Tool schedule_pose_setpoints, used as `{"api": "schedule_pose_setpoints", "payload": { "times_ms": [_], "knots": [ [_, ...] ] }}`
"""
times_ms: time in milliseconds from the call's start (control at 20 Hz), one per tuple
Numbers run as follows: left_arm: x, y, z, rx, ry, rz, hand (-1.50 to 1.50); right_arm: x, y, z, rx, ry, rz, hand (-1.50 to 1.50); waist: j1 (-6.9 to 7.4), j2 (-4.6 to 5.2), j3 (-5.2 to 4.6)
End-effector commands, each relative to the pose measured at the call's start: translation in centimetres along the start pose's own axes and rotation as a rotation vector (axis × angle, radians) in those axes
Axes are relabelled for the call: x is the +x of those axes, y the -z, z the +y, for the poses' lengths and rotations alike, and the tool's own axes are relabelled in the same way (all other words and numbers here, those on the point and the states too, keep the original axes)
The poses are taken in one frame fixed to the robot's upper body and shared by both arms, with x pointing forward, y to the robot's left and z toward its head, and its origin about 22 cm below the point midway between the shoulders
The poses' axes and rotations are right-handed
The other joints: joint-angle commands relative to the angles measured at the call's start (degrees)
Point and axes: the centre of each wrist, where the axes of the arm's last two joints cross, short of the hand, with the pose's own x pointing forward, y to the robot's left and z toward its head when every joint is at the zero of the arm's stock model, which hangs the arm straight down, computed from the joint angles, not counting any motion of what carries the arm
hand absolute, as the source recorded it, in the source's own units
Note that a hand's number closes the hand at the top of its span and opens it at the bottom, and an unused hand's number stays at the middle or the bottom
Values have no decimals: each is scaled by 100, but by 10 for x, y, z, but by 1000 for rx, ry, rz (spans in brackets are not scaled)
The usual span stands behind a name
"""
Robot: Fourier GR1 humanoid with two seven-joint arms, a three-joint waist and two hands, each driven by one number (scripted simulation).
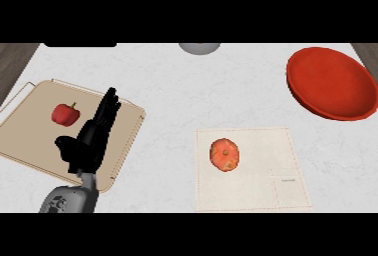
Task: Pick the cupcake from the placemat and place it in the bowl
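Closest to the robot, the left hand [87, 142] comes in from the bottom edge on its grey arm. Its fingers are straight and point up, and it holds nothing. It sits over a tan tray [29, 135] at the left side of the table [184, 90]. It looks like it is just resting there.

The right hand is not in the view at all.

A bit further in, near the middle, lies the pale placemat [273, 185]. On it sits the cupcake [226, 154], which looks like a round orange lump with little spots. It is hard to tell it is a cupcake from straight above. Nothing is touching it.

So I think the job is at its very start. The picking up has not begun. Next, 1 hand has to reach over the cupcake, come down, and curl round it. After that it must be carried up and to the right.

On the tray, beside the left hand's fingers, is a small red pepper [65, 114].

Far away at the top right is the red bowl [330, 82], well apart from the placemat. Nothing is in it.

At the very top edge, a grey round thing [199, 48] is cut off, and I cannot tell what it is.
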Motion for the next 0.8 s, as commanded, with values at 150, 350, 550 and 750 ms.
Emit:
{"api": "schedule_pose_setpoints", "payload": {
  "times_ms": [150, 350, 550, 750],
  "knots": [
    [3, 10, -12, -16, -15, -25, 0, 14, 42, -26, -89, -27, 69, 150, 46, 12, 4],
    [5, 5, -15, -18, -13, -5, 0, 9, 60, -34, -99, -18, 129, 150, 46, 8, 5],
    [4, 1, -11, -22, -13, 3, 0, -15, 77, -40, -103, -227, 183, 150, 128, 29, 9],
    [-6, 1, 2, -57, -11, -17, 0, -21, 105, -52, -120, -393, 238, 150, 257, 60, 3]
  ]
}}
